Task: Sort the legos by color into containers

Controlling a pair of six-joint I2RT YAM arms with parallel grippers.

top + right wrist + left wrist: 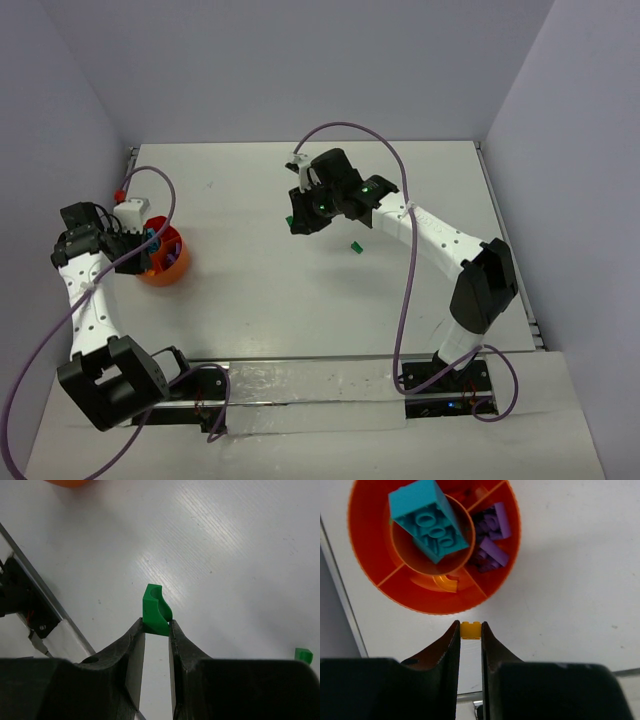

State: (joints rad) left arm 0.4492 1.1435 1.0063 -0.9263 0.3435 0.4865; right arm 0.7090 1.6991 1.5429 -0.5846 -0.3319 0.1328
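Left wrist view: a teal brick (pixel 427 520) and purple bricks (pixel 492 540) sit sorted in the orange bowl (pixel 365 555), at 12 o'clock from the left gripper (pixel 470 627), which clamps a yellow brick (pixel 471 630); the right gripper (pixel 156 625) pinches a green brick (pixel 155 610), with a stray green piece (pixel 303 655) unsorted.

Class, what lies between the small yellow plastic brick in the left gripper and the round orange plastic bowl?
Nothing: left wrist view shows bare table between yellow brick and orange bowl.

White worktop (pixel 260 290) here, and over on the left sits the orange bowl (pixel 158 277). Out past the middle, one small green brick (pixel 354 246) lies alone, well apart from the bowl. A small red cable end shows on top of the left gripper.
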